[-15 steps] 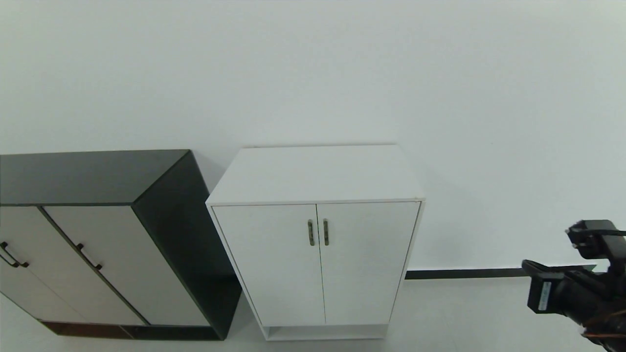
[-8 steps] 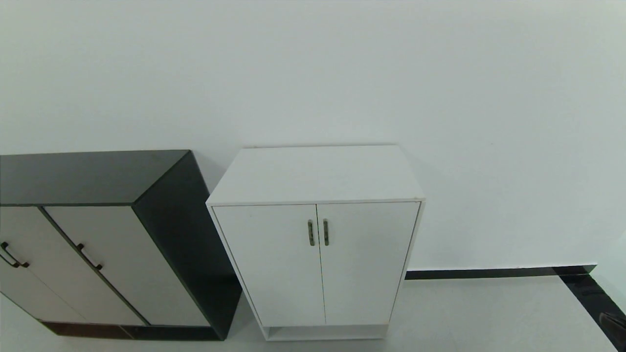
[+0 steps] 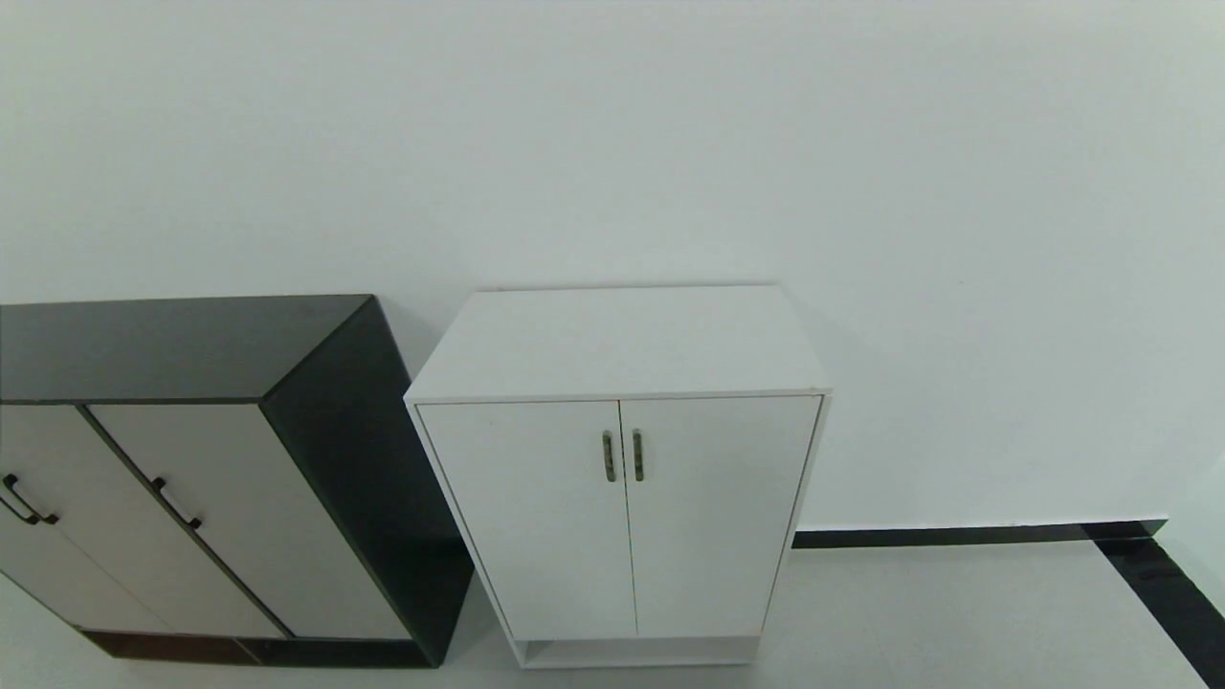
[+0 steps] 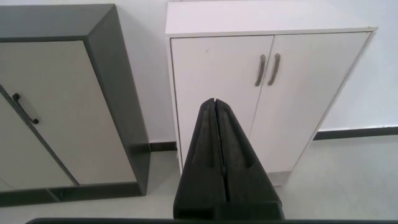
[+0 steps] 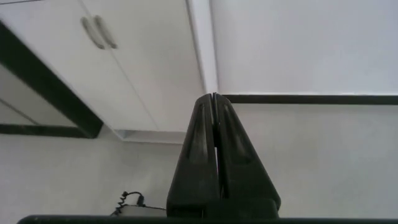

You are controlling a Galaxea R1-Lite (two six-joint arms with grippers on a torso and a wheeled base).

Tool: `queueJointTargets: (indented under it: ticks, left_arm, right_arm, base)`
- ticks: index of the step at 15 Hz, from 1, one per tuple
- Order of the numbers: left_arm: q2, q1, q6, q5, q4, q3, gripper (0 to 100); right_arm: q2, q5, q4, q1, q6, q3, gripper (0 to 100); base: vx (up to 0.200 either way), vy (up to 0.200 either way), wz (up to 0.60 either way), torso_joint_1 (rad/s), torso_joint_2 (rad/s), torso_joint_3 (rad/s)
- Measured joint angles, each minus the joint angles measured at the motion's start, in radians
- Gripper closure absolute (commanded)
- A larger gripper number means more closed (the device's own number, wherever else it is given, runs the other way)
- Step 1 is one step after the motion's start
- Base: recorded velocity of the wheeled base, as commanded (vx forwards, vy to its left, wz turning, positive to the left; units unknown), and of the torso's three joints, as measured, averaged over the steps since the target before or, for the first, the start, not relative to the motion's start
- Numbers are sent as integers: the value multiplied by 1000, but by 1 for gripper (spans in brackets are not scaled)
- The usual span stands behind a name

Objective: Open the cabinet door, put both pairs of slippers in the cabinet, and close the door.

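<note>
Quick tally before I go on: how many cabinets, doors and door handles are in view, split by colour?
White wooden cabinet: 1
Black-framed cabinet: 1
White cabinet doors: 2
Pale doors on the black-framed cabinet: 2
Dark metal bar handles on the white doors: 2
Black handles on the pale doors: 2
Total: 10

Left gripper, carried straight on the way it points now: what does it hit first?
Likely the white cabinet's left door; the left gripper, jaws shut, points at that closed panel, though depth is unclear.
</note>
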Motion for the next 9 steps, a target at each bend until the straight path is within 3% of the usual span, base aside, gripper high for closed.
queueJointTargets:
  ticks: [9]
  left_arm:
    - [0, 0, 0, 0, 0, 0, 100]
  right_arm:
    - [-122, 66, 56, -49, -137, -3, 100]
  base:
    - [0, 0, 0, 0, 0, 0]
